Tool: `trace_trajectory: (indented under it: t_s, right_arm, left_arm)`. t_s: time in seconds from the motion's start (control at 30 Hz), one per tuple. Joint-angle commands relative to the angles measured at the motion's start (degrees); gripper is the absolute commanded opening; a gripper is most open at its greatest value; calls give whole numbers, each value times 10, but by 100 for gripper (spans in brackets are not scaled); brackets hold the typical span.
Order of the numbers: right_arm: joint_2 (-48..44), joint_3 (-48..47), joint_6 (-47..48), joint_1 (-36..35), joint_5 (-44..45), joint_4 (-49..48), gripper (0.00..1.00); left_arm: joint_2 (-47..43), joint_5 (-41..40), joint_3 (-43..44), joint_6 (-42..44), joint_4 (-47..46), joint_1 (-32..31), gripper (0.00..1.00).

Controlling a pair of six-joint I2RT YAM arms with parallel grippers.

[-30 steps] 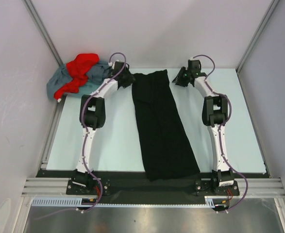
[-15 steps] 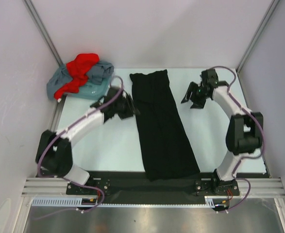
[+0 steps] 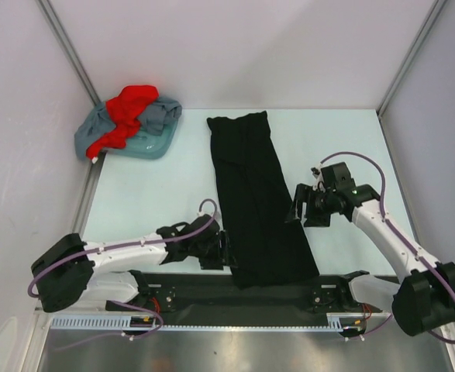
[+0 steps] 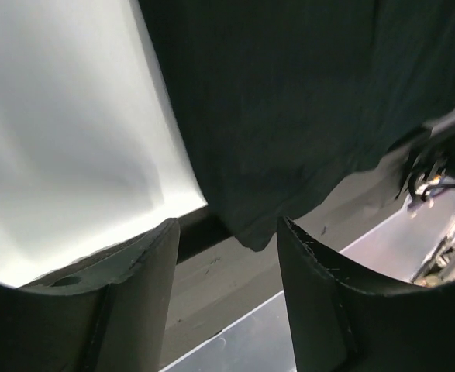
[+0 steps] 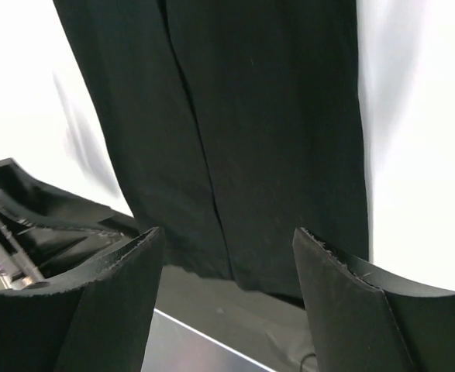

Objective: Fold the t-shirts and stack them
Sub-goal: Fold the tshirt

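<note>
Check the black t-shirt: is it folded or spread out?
Partly folded: the black t-shirt lies as a long narrow strip, sides folded in, a lengthwise fold edge showing in the right wrist view. No crosswise fold yet.

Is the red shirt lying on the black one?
No, the red shirt sits crumpled on the grey-blue shirt in the far corner, apart from the black shirt.

Top view: even, diffuse light; faint, soft shadows; sharp focus. Left wrist view: table (image 4: 56, 116) blown out to white at upper left; black t-shirt (image 4: 289, 101) underexposed, little detail; lower frame soft.
</note>
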State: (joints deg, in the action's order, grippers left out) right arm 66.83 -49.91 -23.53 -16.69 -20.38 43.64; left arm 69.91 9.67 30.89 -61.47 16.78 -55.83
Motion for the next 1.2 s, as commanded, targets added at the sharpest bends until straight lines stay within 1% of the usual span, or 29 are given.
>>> trace_trajectory:
  t_s: [0.0,0.03,0.1,0.2,0.27,0.3,0.4,0.5,0.6,0.63,0.7,0.73,0.8,0.9,0.93,0.97,1.1,1.17]
  right_arm:
    - [-41,15,23,-1,-12,36,73]
    - [-58,17,26,-1,-12,43,73]
    - [-71,22,28,-1,-17,59,74]
    - [-84,28,23,-1,-27,65,74]
    - [-87,30,23,-2,-29,65,74]
    - [-87,29,23,-1,-29,65,74]
    - [-86,25,22,-1,-33,65,74]
    - [-86,24,21,-2,-33,64,74]
    - [-86,29,18,-1,-35,59,74]
    - [-87,30,18,-1,-37,58,74]
    - [-88,37,18,-1,-37,56,74]
    - [-87,44,16,-2,-40,53,74]
    - [-88,54,12,-1,-42,51,74]
    - [-85,74,-3,-2,-40,50,74]
    - [-80,79,-12,-2,-39,46,74]
    - [-76,84,-16,-2,-41,44,73]
    - [-57,103,-46,-6,-25,46,72]
    - [-51,117,-65,-7,-24,43,69]
  left_arm:
    - [4,5,-40,-62,-132,-34,59]
    - [20,10,-50,-80,-145,-41,59]
    - [38,17,-45,-88,-147,-59,59]
    - [63,10,-35,-87,-152,-77,59]
    - [82,9,-29,-83,-165,-82,62]
    - [91,10,-29,-83,-195,-82,63]
    - [129,29,-35,-98,-234,-83,63]
    - [142,33,-53,-114,-273,-82,62]
    - [136,39,-58,-111,-283,-82,53]
    - [128,38,-58,-110,-276,-82,47]
    - [109,26,-57,-105,-238,-82,40]
    - [82,15,-58,-100,-210,-82,33]
    - [55,7,-59,-94,-185,-82,24]
    - [11,3,-67,-93,-137,-79,18]
    - [-11,4,-74,-93,-128,-78,14]
    - [-22,2,-79,-95,-111,-78,13]
    - [-81,-4,-115,-105,-86,-73,5]
    - [-107,-7,-129,-109,-68,-67,3]
